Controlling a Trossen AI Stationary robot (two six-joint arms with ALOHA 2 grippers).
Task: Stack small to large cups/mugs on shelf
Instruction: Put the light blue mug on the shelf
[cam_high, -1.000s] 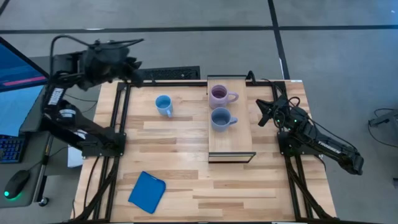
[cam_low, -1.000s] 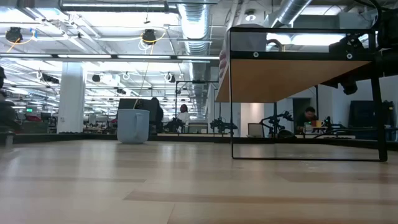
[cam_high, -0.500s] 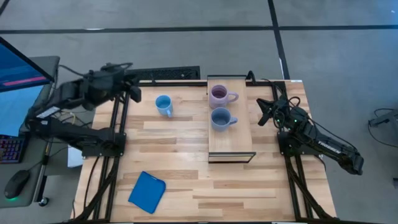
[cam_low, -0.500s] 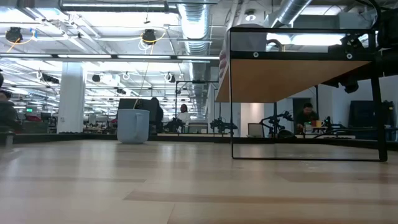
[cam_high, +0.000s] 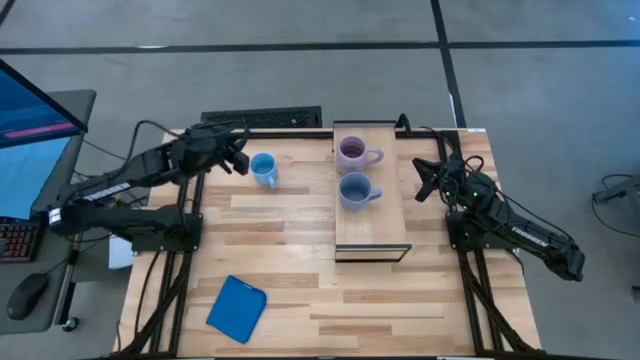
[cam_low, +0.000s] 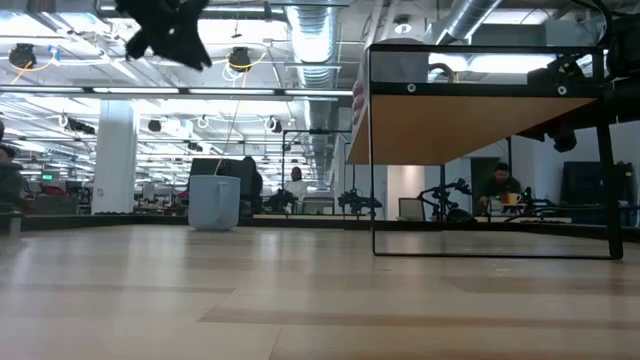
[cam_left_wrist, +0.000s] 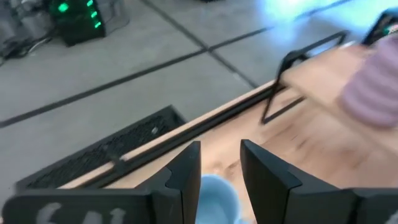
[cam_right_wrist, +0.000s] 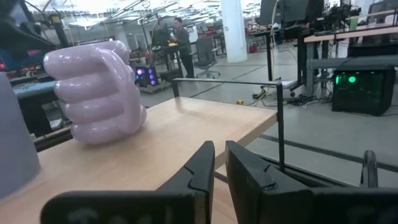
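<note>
The bright light blue mug (cam_high: 263, 168) stands upright on the tabletop at the far left; it also shows in the low view (cam_low: 214, 202). My left gripper (cam_high: 238, 158) hangs above and just left of it, open and empty, high in the low view (cam_low: 165, 25); the left wrist view (cam_left_wrist: 221, 168) shows the mug (cam_left_wrist: 214, 196) below the fingers. The pale purple mug (cam_high: 352, 153) and the grey-blue mug (cam_high: 354, 190) stand side by side on the shelf (cam_high: 372, 225). My right gripper (cam_high: 425, 180) waits slightly open to the right of the shelf, facing the purple mug (cam_right_wrist: 99, 90).
A flat blue square pad (cam_high: 237, 308) lies near the table's front left. A dark keyboard (cam_high: 262, 119) sits beyond the far edge. The shelf's dark frame (cam_low: 372, 150) stands on the table's right half. Bare wood lies between the blue mug and the shelf.
My left arm has swung from beyond the table's far left corner toward the right and down, and its gripper now hangs beside and above the light blue mug and has come into the low view. The mugs have not moved.
</note>
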